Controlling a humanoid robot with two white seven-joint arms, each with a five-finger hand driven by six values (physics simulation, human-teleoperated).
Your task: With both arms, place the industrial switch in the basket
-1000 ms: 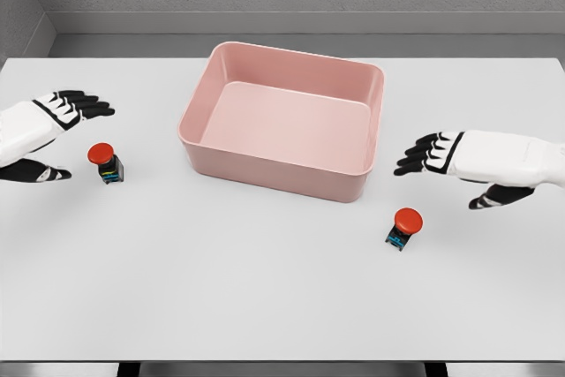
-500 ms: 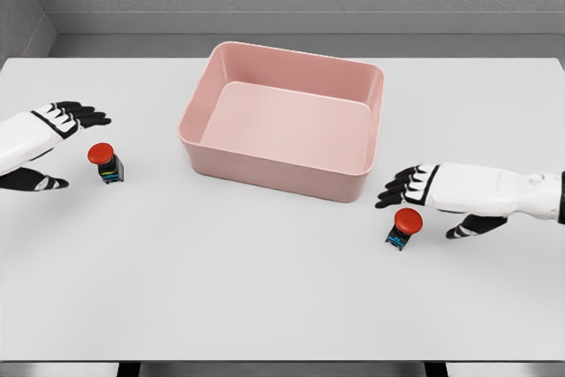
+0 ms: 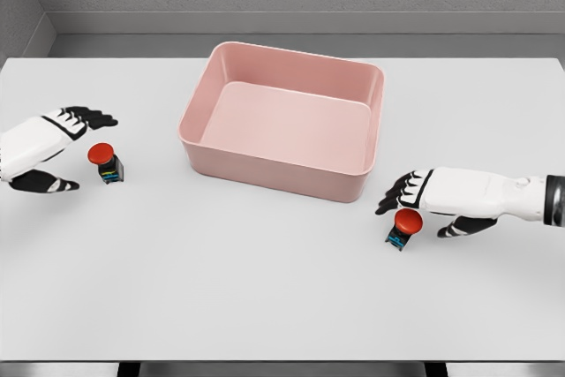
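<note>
Head view. I see a pink basket [image 3: 282, 121] at the centre of the white table [image 3: 265, 289]. My left hand [image 3: 48, 143], fingers spread, flanks one red-capped switch [image 3: 106, 163]; my right hand [image 3: 433, 196], fingers open, sits just beside a second switch [image 3: 404, 228].

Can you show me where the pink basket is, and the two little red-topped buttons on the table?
pink basket [image 3: 269, 168], head view, on its near outer wall.
left red-topped switch [image 3: 105, 157], head view, on its red cap.
right red-topped switch [image 3: 407, 221], head view, on its red cap.
</note>
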